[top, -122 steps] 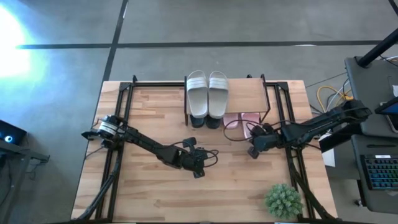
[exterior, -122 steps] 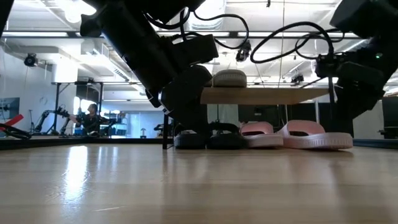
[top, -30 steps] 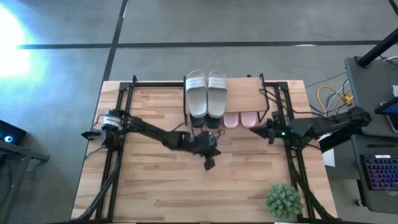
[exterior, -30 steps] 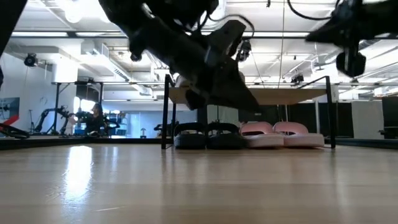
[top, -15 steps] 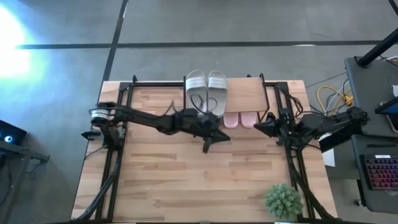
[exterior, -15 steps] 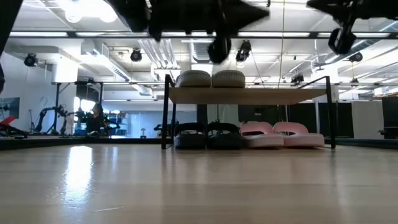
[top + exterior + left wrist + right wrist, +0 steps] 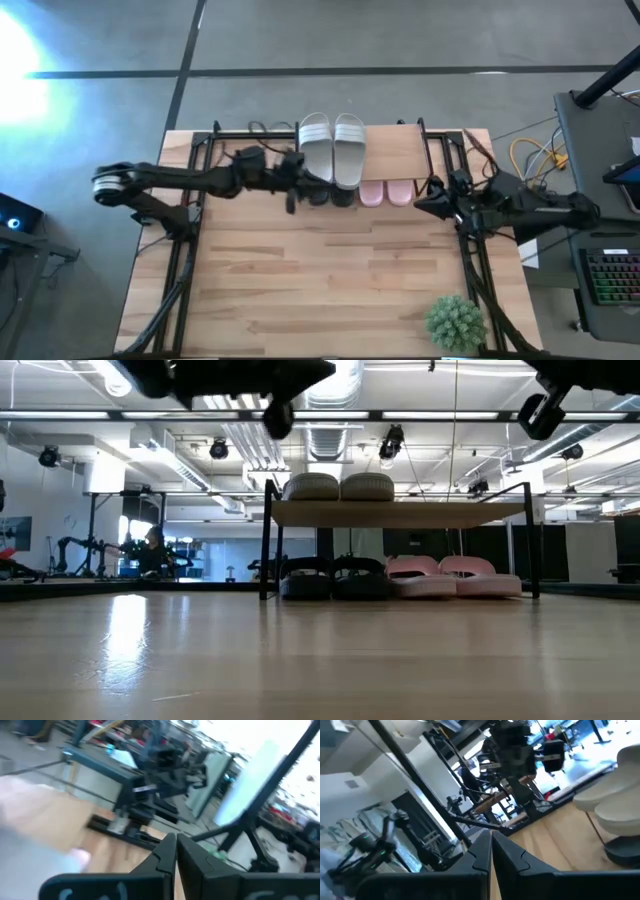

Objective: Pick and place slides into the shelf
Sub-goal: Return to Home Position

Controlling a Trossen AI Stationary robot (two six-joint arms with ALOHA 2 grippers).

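The shelf (image 7: 395, 150) stands at the table's far edge. A pale grey pair of slides (image 7: 333, 148) rests sole-down on the left part of its wooden board (image 7: 450, 513). Under the board, a black pair (image 7: 335, 577) and a pink pair (image 7: 455, 576) stand side by side on the tabletop, their near ends (image 7: 385, 194) sticking out from under it. My left gripper (image 7: 291, 203) hangs shut and holds nothing, high up and over the left part of the shelf's front edge. My right gripper (image 7: 420, 204) is shut on nothing, high up at the shelf's right front corner.
A small green potted plant (image 7: 456, 322) stands at the table's near right corner. Black frame rails (image 7: 185, 215) run along the table's left and right sides. A wide stretch of bare wooden tabletop (image 7: 320, 280) lies in front of the shelf.
My left gripper has risen from in front of the black slides, swung toward the table's far edge, and tipped from slanting down to level, staying shut. My right gripper has risen a lot and rolled. The right pink slide has been pushed back in line under the shelf; the other slides have stayed in place.
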